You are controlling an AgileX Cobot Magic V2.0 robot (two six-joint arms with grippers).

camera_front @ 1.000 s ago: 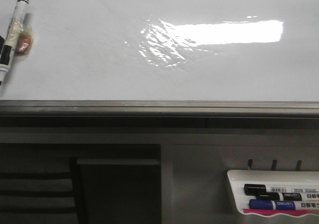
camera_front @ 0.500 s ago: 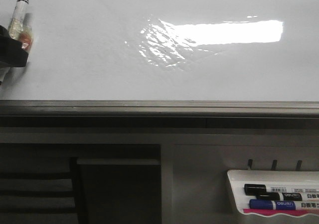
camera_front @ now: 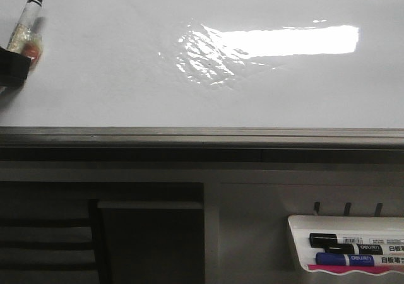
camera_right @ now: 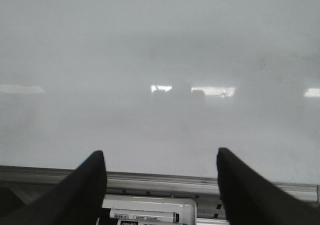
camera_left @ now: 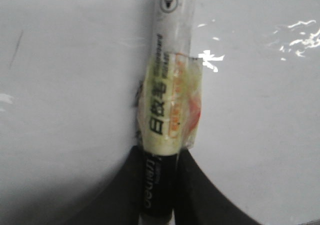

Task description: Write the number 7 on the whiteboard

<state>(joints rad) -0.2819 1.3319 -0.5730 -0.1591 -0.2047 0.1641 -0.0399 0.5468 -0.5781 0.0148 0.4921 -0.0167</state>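
The whiteboard point(camera_front: 126, 76) is a glossy white board with a bright glare patch and a grey edge rail point(camera_front: 202, 136). No number 7 shows on it. A marker point(camera_front: 26, 22) wrapped in yellowish tape lies at the far left, its black end pointing away. My left gripper point(camera_front: 14, 69) is shut on the marker's black lower barrel; the left wrist view shows both fingers pressed against the marker point(camera_left: 167, 110) at the gripper point(camera_left: 160, 155). My right gripper point(camera_right: 160, 155) is open and empty over the board's near edge point(camera_right: 160, 181); it is out of the front view.
A small white tray point(camera_front: 297, 224) hangs below the rail at the right, holding two black markers point(camera_front: 344, 240), a blue marker point(camera_front: 353, 259) and a pink strip. The tray also shows in the right wrist view point(camera_right: 150, 205). A dark recess lies below left.
My left gripper has come into view from the left edge and closed on the marker's lower barrel. The marker has shifted slightly up and to the right.
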